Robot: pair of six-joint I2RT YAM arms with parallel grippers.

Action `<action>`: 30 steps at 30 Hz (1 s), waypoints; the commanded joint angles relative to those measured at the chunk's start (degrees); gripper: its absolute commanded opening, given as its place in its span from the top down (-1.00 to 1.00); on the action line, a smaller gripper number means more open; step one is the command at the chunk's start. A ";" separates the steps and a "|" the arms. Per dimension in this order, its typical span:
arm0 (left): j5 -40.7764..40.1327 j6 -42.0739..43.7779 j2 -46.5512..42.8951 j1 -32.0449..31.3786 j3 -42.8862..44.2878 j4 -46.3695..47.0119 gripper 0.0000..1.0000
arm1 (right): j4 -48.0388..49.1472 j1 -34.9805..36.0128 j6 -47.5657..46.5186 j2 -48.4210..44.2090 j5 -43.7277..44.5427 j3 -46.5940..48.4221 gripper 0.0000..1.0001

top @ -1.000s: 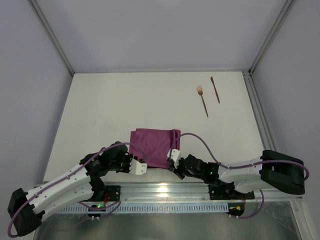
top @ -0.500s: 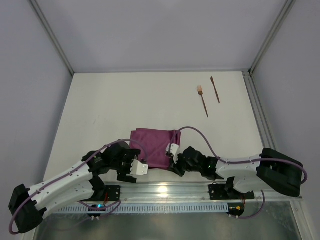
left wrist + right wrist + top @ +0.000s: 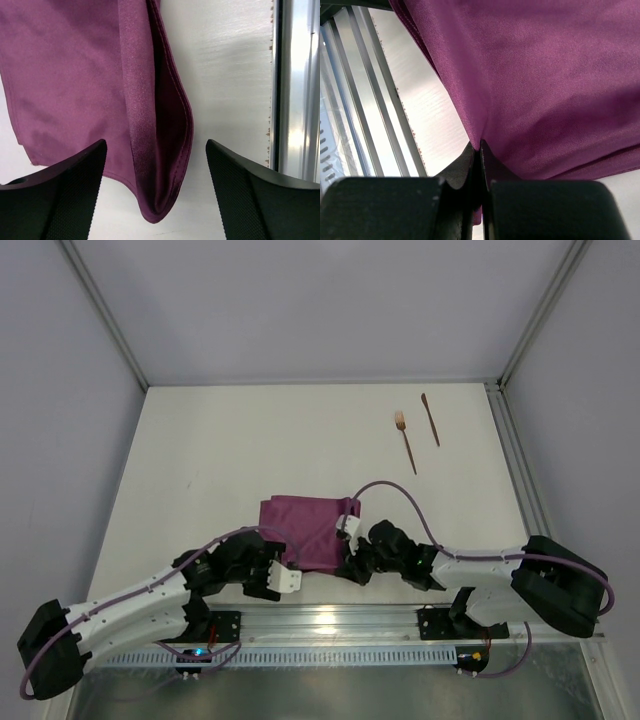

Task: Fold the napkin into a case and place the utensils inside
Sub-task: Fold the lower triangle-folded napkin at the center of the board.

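Two layers of napkin (image 3: 305, 530) lie at the near edge of the desk (image 3: 250, 440); the left claw (image 3: 283, 580) stands wide apart astride a folded corner, gripping nothing; the right claw (image 3: 347, 530) is clamped on the cloth's edge, likely to carry a fold; fork (image 3: 405, 440) and knife (image 3: 430, 420) lie close together; no writing shows.

The left arm (image 3: 120, 608) and right arm (image 3: 488, 569) have white links and black joints, each trailed by a purple cable (image 3: 383, 483). The fingers (image 3: 60, 195) are black and finely textured.
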 commanded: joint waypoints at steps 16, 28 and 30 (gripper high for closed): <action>1.04 -2.98 -8.18 -0.26 1.61 -6.86 1.00 | -13.36 -0.55 0.01 -2.36 -7.93 7.41 0.92; 5.17 -2.29 -5.74 2.28 6.53 -14.61 1.00 | -22.67 -5.11 1.42 2.28 -22.71 15.67 0.92; 9.02 -1.05 -1.70 6.57 8.28 -14.78 1.00 | -22.86 -8.10 1.24 5.10 -24.63 16.38 0.92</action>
